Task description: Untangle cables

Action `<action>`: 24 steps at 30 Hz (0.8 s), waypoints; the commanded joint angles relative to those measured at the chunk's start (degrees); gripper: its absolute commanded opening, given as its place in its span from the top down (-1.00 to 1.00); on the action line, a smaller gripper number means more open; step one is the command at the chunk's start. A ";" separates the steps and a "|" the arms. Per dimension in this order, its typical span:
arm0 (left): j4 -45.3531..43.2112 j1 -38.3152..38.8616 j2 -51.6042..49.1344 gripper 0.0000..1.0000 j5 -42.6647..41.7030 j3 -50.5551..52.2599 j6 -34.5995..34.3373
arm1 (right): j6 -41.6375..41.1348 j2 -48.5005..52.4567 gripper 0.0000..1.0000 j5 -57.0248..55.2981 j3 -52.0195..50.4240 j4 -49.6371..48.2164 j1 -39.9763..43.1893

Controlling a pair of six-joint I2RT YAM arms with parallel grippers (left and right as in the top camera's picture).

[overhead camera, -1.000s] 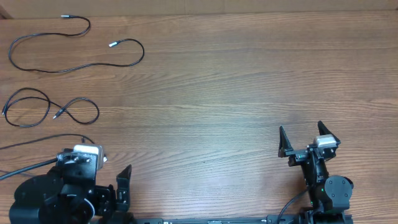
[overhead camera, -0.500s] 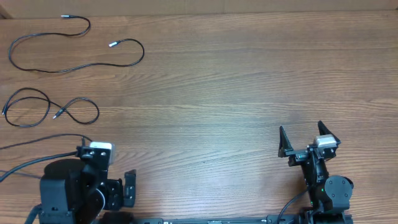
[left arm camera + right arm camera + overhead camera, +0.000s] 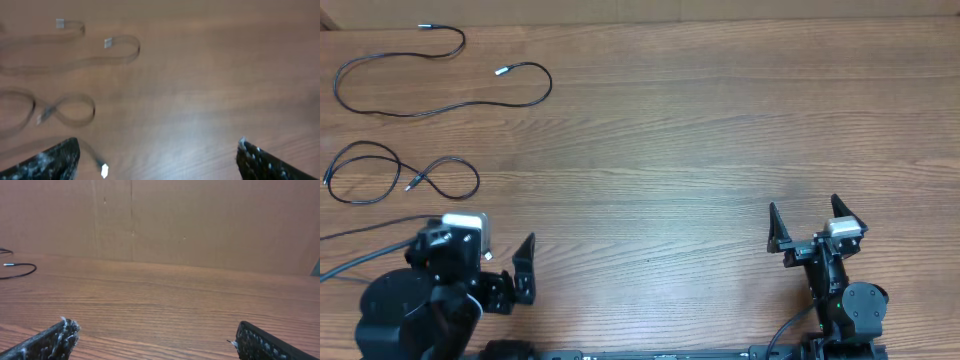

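Note:
Three thin black cables lie apart at the left of the wooden table. A long cable (image 3: 430,105) with silver tips curves at the far left, blurred in the left wrist view (image 3: 100,57). A figure-eight cable (image 3: 415,180) lies below it and also shows in the left wrist view (image 3: 70,110). A third cable (image 3: 390,225) runs in from the left edge under my left arm; its silver tip (image 3: 103,170) lies just inside the left finger. My left gripper (image 3: 480,250) is open and empty (image 3: 157,157). My right gripper (image 3: 808,220) is open and empty (image 3: 157,335), far from the cables.
A brown cardboard wall (image 3: 200,220) stands along the table's far edge. Thicker black wires (image 3: 340,270) run from the left arm base. A cable end (image 3: 17,272) shows at the far left of the right wrist view.
My left arm has turned and shifted, its visible finger moving farther up the table. The right arm and the cables have not moved.

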State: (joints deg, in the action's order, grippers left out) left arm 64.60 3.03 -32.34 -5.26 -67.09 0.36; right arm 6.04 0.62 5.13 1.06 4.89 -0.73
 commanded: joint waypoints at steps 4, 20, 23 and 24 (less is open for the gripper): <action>-11.02 1.11 2.01 -0.99 -4.46 4.33 1.51 | 0.24 -0.46 -1.00 -0.09 -0.55 -0.28 0.44; -47.89 1.18 21.62 -0.99 -4.44 43.82 2.91 | 0.24 -0.46 -1.00 -0.07 -0.55 -0.28 0.44; -51.58 1.18 24.85 -0.99 -4.44 48.61 2.91 | 0.24 -0.46 -1.00 -0.07 -0.55 -0.28 0.44; -53.11 1.16 25.94 -0.99 -4.44 50.31 2.91 | 0.24 -0.46 -1.00 -0.09 -0.55 -0.28 0.44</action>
State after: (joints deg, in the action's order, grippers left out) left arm 13.89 3.79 -8.80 -9.23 -19.94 2.13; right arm 6.04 0.62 5.13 1.06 4.75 -0.73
